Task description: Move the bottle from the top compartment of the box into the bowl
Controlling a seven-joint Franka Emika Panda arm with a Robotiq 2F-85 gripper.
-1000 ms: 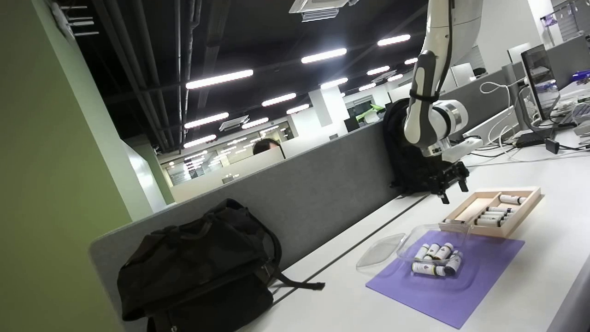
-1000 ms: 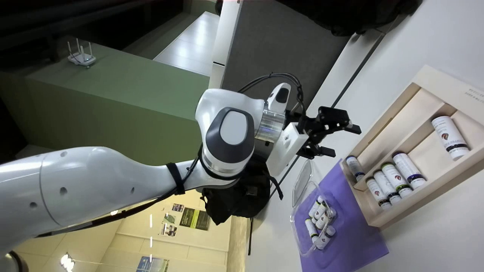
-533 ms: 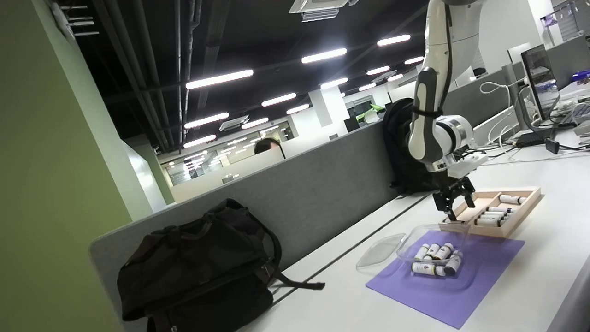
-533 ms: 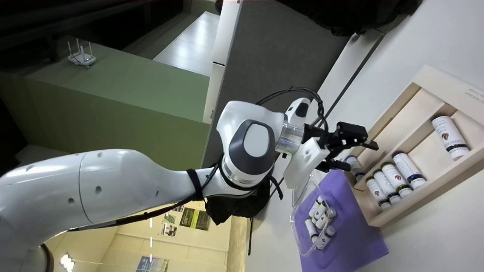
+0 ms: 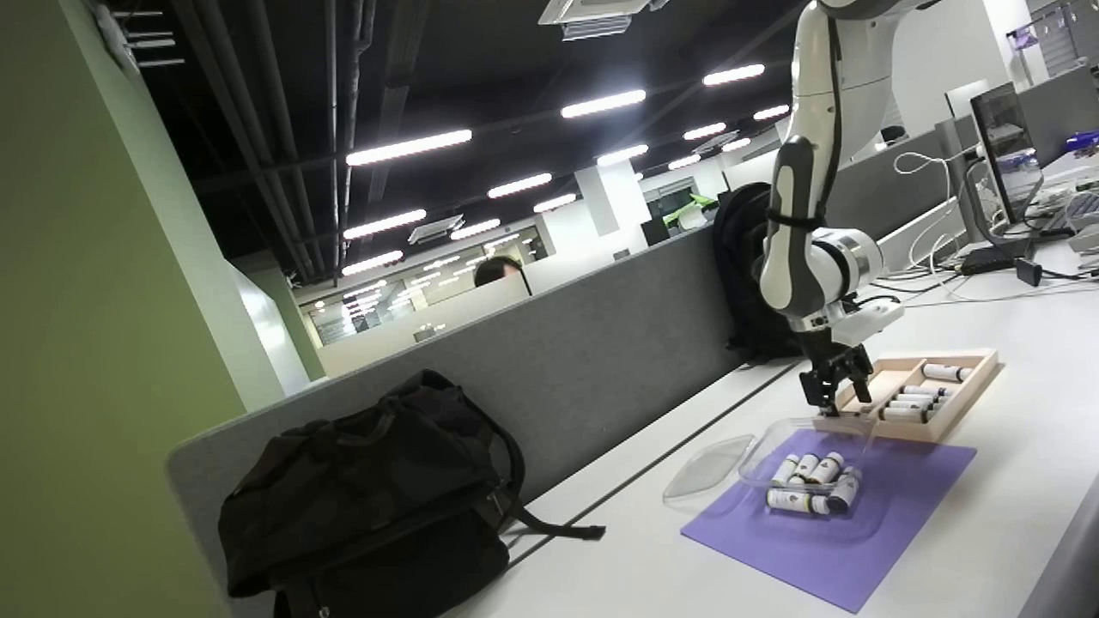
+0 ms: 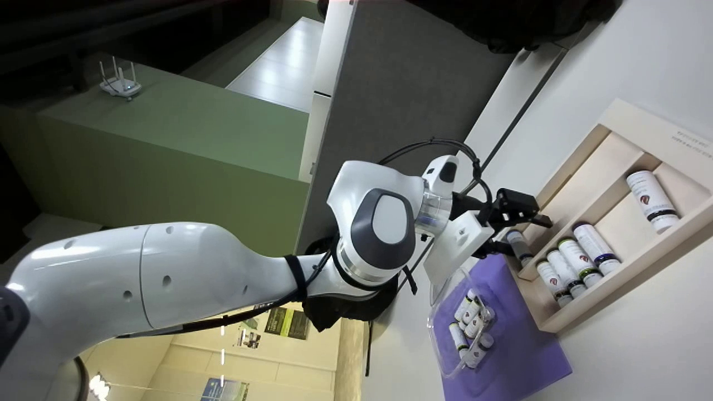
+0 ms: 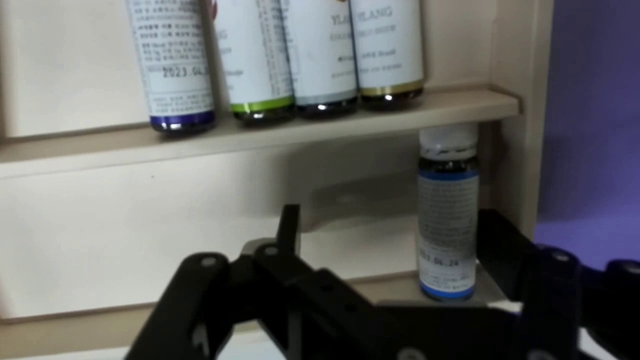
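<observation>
Judging pick not yet made | my gripper point(image 7: 389, 215) stands spread | bottle point(image 7: 448, 220) ungripped between its jaws, in long compartment point(image 7: 150, 240) of box point(image 7: 533, 100) | remaining: grip, lift, carry, release into bowl point(image 5: 764, 462)

A white desk point(image 5: 1017, 463) is spreading across both exterior views, a dark seam point(image 5: 687, 442) running along its length. A purple mat point(image 5: 859, 566) is lying flat on it, and a light-wood box point(image 6: 646, 128) is sitting at the mat's edge (whether it is overlapping the mat, the views are not showing). A clear lid point(image 5: 708, 468) is resting just beside another edge of the mat. In an exterior view a black backpack point(image 5: 369, 498) is slumping, its strap point(image 5: 560, 526) trailing across the seam; farther along, a second black bag point(image 5: 743, 283) is standing, and a monitor point(image 5: 1004, 154) is occupying the far end.
</observation>
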